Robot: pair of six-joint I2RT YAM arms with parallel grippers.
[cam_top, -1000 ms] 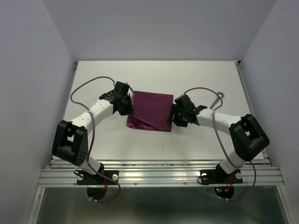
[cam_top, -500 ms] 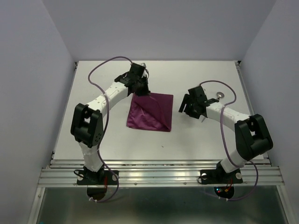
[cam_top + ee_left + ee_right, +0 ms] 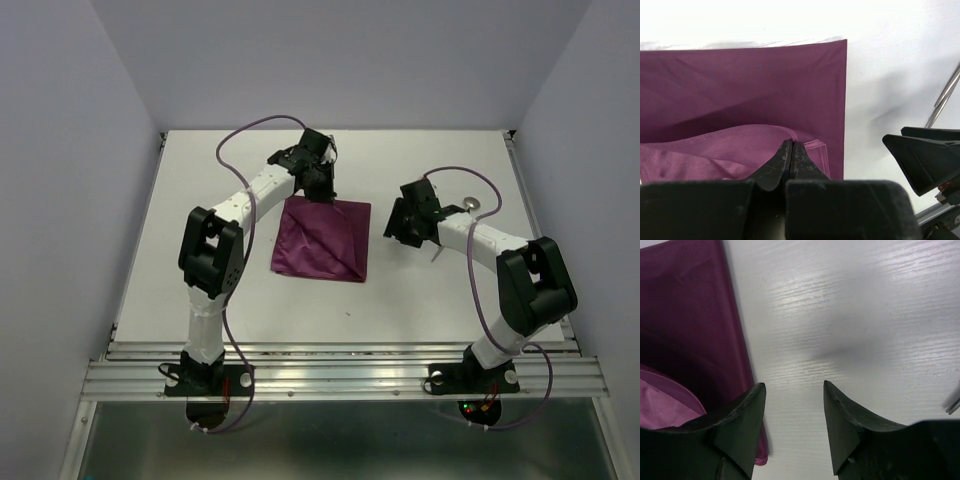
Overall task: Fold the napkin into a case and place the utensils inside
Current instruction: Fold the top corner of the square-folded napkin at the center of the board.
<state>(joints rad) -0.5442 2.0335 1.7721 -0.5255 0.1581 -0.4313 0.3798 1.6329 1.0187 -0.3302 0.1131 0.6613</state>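
Folding step, no case yet. The napkin (image 3: 322,240) lies mid-desk (image 3: 200,180) with a diagonal fold showing. Left hand (image 3: 791,149) is clamped shut on a raised cloth layer at the far edge. Right hand (image 3: 793,387) is open and empty over bare desk, just beside the napkin's right edge. Next, I'd guess: carry the pinched layer across and lay it flat without dragging the rest. Count: one napkin, one spoon (image 3: 470,205) by the right arm; can't make out a second utensil.

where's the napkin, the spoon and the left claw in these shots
napkin (image 3: 325,240): top view, middle of the purple cloth.
spoon (image 3: 471,204): top view, its round bowl.
left claw (image 3: 791,145): left wrist view, where the closed tips meet on the cloth.
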